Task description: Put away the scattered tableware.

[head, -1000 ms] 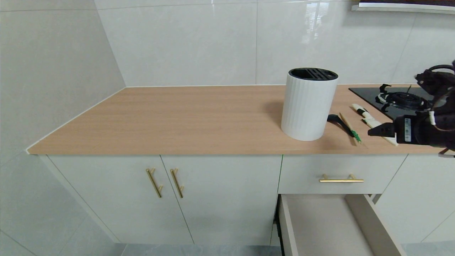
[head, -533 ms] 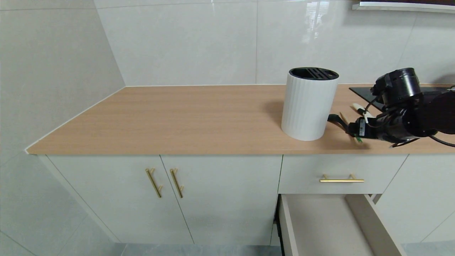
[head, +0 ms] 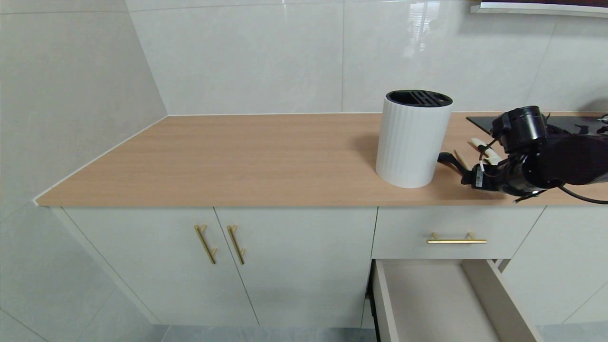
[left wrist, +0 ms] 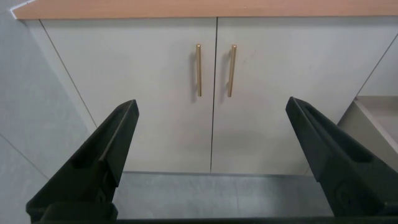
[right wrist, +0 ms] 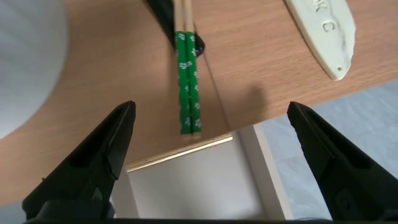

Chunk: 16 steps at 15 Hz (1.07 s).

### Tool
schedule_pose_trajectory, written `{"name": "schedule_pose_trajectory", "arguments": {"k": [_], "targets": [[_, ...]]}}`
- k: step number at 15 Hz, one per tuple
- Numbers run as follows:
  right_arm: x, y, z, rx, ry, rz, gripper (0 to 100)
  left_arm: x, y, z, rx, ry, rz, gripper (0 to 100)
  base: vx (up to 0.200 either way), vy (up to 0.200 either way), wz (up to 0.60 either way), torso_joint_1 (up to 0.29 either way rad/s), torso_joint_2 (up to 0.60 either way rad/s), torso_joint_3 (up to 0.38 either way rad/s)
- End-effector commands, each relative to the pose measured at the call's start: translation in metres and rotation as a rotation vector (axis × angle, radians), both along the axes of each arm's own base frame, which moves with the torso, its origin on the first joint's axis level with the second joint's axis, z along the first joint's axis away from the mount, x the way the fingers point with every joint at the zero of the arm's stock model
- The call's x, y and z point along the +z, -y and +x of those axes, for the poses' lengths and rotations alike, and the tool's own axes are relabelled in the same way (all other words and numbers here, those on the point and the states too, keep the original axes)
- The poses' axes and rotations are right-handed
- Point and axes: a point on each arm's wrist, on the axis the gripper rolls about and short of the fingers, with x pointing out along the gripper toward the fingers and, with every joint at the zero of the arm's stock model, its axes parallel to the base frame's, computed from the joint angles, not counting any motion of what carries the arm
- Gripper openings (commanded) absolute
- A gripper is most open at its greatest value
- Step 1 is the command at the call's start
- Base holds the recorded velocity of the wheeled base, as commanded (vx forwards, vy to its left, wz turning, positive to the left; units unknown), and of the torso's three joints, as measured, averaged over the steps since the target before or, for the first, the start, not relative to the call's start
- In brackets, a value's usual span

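Over countertop [head: 261, 161] front edge: right gripper [right wrist: 210, 111] spread wide above chopsticks [right wrist: 188, 93], just beside holder [head: 412, 142]. Left gripper [left wrist: 211, 102] spread wide too, facing cabinet doors [left wrist: 155, 112].

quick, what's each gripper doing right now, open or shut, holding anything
Left gripper: open, holding nothing.
Right gripper: open, holding nothing, above the green-tipped chopsticks.

A kitchen; tiled wall [head: 237, 57], wooden counter [head: 237, 156], gas hob [head: 481, 122].
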Motion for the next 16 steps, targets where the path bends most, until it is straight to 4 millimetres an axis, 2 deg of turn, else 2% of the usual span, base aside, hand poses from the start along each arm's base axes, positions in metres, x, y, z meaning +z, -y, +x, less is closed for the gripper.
{"name": "schedule_pose_trajectory", "arguments": {"k": [1, 14, 15, 16], "targets": [[-0.004, 0.0, 0.004, -0.001, 0.001, 0.0, 100, 0.0, 0.0, 0.0, 0.001, -0.001, 0.0, 100, 0.0, 0.0, 0.0, 0.0, 0.0, 0.0], [-0.013, -0.004, 0.013, -0.009, 0.029, 0.027, 100, 0.0, 0.0, 0.0, 0.0, -0.001, 0.0, 100, 0.0, 0.0, 0.0, 0.0, 0.0, 0.0], [-0.015, -0.005, 0.014, -0.008, 0.023, 0.026, 0, 0.0, 0.0, 0.0, 0.001, -0.001, 0.0, 100, 0.0, 0.0, 0.0, 0.0, 0.0, 0.0], [-0.016, -0.005, 0.014, -0.007, 0.019, 0.024, 0, 0.0, 0.0, 0.0, 0.0, -0.001, 0.0, 100, 0.0, 0.0, 0.0, 0.0, 0.0, 0.0]]}}
